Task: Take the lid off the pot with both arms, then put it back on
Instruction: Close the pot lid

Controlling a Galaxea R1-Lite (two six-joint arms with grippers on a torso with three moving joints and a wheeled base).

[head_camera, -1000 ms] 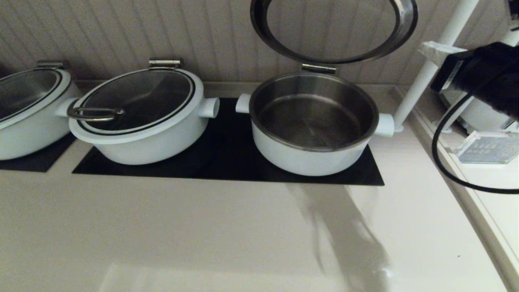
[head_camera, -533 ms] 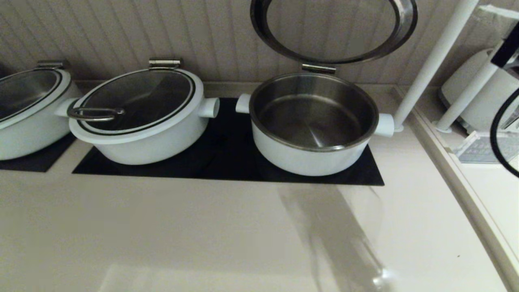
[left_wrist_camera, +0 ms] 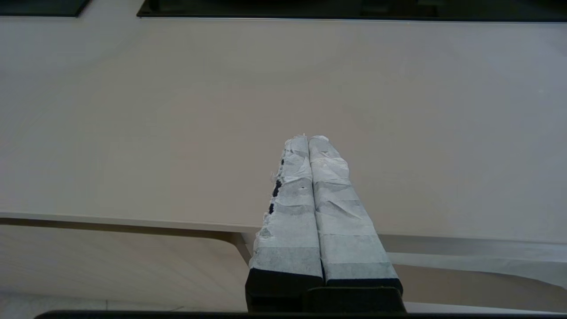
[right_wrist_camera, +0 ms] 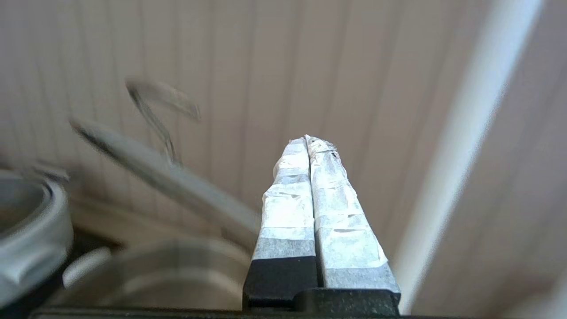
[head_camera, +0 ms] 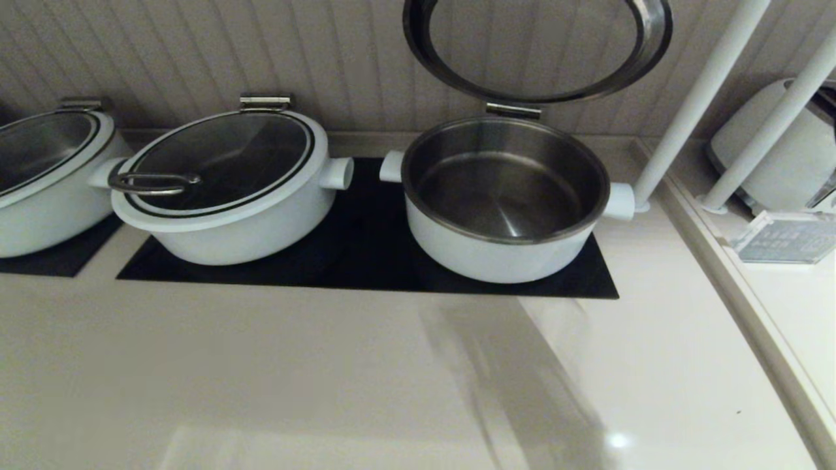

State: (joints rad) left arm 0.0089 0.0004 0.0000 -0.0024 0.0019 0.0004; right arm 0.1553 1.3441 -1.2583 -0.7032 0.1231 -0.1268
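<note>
Beige counter (head_camera: 326,365): round glass lid (head_camera: 537,49) stands hinged open above wide white steel-lined pot (head_camera: 503,196); my left gripper (left_wrist_camera: 308,139) and right gripper (right_wrist_camera: 308,139) are pressed together, empty, awaiting closing.

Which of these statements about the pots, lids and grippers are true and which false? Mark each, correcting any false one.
1. The pot stands open, its lid swung up on its hinge. True.
2. The right gripper grips the lid. False: shut, holding nothing.
3. The neighbouring pot has its lid down. True.
4. The left gripper is open. False: fingers pressed together over the counter.
5. Food fills the pot. False: bare steel.
</note>
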